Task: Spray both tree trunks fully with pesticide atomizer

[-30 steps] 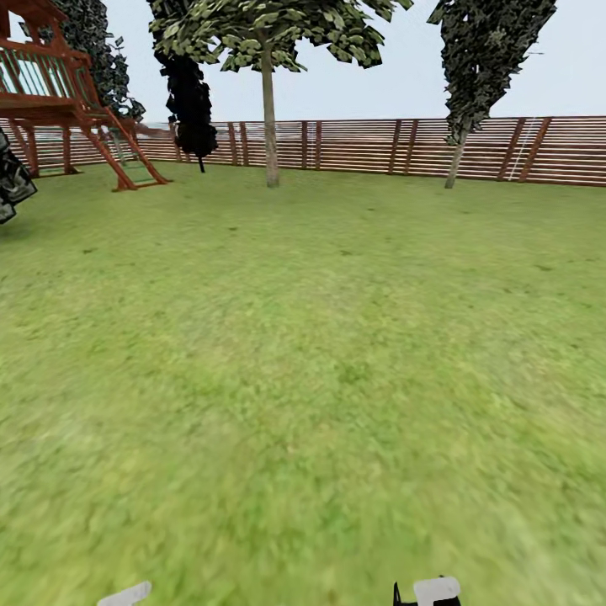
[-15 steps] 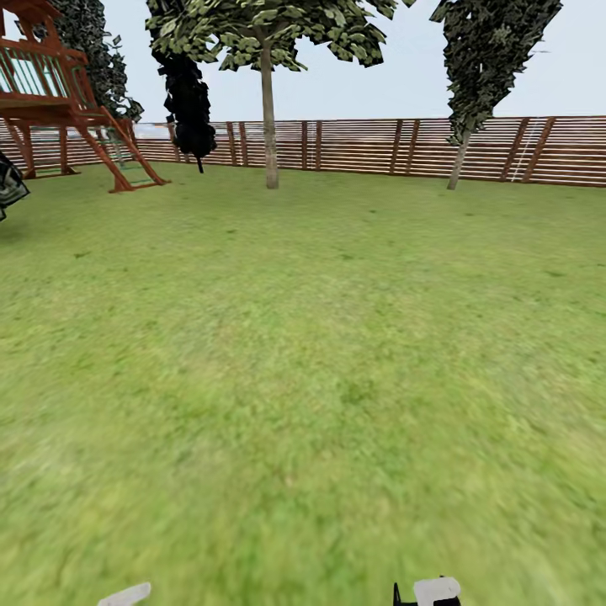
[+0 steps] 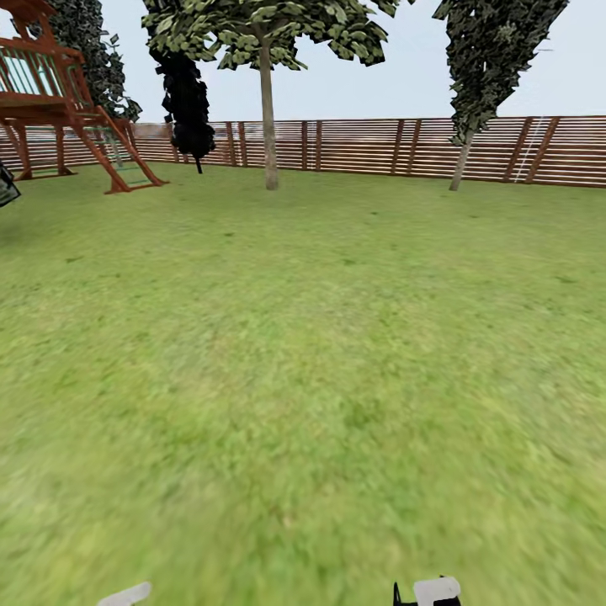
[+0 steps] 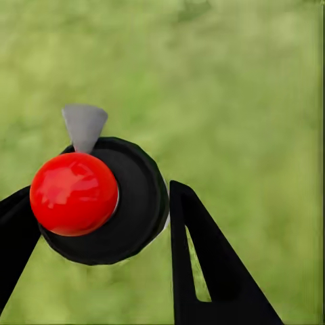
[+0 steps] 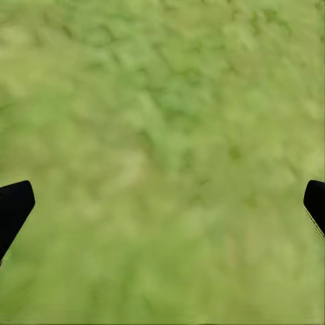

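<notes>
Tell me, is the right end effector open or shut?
Open: the right end effector has its fingertips spread far apart over bare grass.

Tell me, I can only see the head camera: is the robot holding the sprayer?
Observer: Yes. In the left wrist view, the left hand is closed on the pesticide atomizer, a black body with a red knob and a grey nozzle.
Operator: What about the other hand?
Observer: The right hand is open, fingers wide apart, holding nothing, with grass beneath it.
</notes>
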